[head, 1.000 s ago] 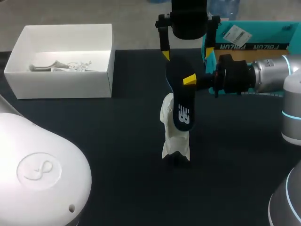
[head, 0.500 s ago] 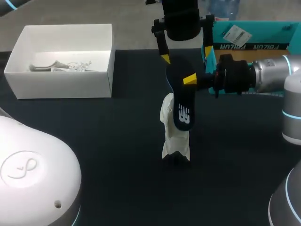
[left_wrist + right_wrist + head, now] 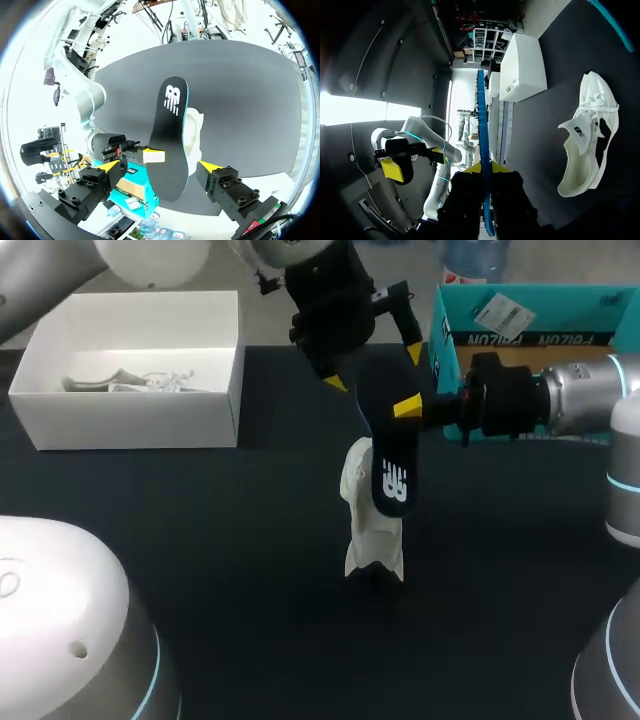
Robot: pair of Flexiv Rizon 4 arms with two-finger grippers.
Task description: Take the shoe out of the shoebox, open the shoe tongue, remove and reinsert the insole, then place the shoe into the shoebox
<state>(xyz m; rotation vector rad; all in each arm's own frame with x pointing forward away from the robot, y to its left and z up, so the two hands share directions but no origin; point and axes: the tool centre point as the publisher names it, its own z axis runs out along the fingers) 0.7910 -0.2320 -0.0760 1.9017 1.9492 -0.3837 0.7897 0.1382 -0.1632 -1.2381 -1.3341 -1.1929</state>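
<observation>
Above shoe [image 3: 368, 535], right gripper [image 3: 405, 410] on insole [image 3: 388, 462].

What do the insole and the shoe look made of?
Insole: thin foam, it seems; matte black fabric-like top, teal edge, holds its shape held by one end. Shoe: white, soft matte upper, mesh or synthetic leather, cannot tell which.

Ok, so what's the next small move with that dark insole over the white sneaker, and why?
Probably bring the left gripper to the dark insole. It is open and is above the insole without touching, while the right gripper alone holds it in the air above the white sneaker. A second grip should steady it for reinsertion.
</observation>
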